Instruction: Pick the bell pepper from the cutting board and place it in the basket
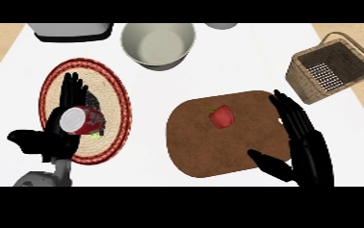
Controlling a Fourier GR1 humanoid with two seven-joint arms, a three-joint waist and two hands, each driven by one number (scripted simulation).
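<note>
A red bell pepper (pixel 222 117) lies on the brown cutting board (pixel 213 150) near its upper middle. My right hand (pixel 305 143) is open over the board's right edge, fingers straight and pointing up, thumb spread toward the board; it sits to the right of the pepper and does not touch it. The wicker basket (pixel 302 75) stands at the far right, beyond the board's upper right corner. My left hand (pixel 64 126) is open over a round woven mat at the left.
A red can (pixel 82 120) lies on the woven mat (pixel 107 82) in front of my left hand. A large white bowl (pixel 158 44) stands at the back centre, a grey-and-white appliance (pixel 71 31) at the back left.
</note>
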